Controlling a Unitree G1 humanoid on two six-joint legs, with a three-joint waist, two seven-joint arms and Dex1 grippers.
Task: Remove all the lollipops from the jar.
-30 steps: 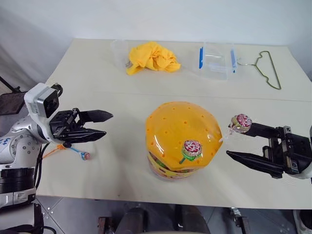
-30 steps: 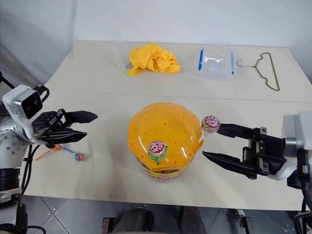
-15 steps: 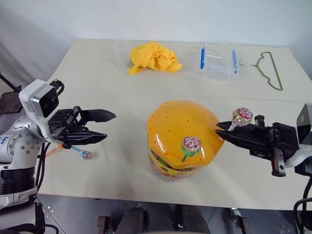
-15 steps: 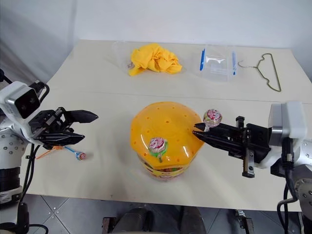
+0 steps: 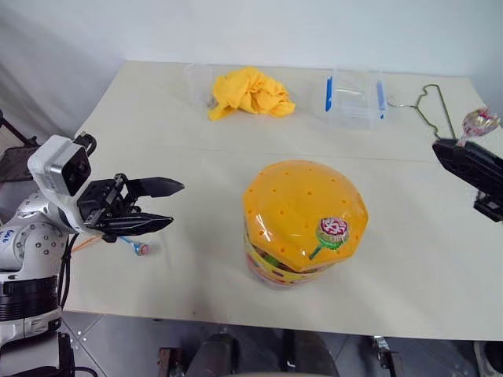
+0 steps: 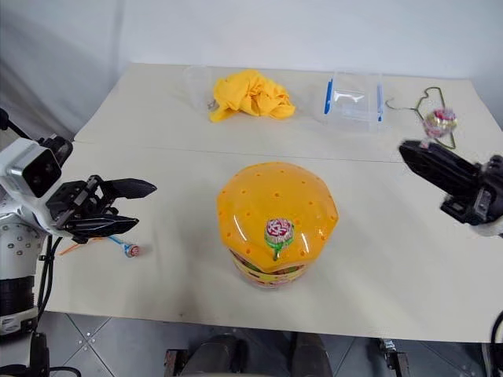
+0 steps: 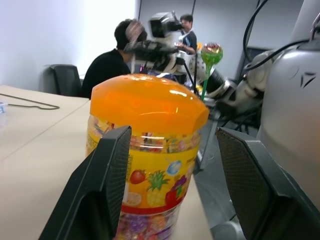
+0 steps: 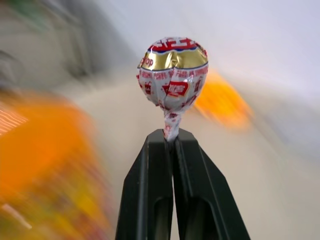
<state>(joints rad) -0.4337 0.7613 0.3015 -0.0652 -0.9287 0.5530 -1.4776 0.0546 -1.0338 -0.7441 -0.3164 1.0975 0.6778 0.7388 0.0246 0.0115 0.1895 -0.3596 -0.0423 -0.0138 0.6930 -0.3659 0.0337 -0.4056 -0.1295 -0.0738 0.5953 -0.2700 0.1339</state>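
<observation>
Right gripper [image 6: 409, 149] near the table's right edge, fingers clamped on a lollipop [image 6: 438, 121]. Left gripper [image 5: 169, 206] fingers apart, empty, over the left edge, above lollipops [image 5: 140, 249] already out. One lollipop [image 5: 332, 230] left on the jar [image 5: 302, 221], front-centre.

Bright, even light w/ soft shadows; right wrist view's bkgd smeared by motion blur (lollipop [image 8: 172, 75] sharp).

The right tool [image 5: 440, 146] is cut off by the frame's right edge, its lollipop [image 8: 172, 75] stick hidden between the closed fingers, and the jar [image 8: 45, 165] behind is blurred to orange.
</observation>
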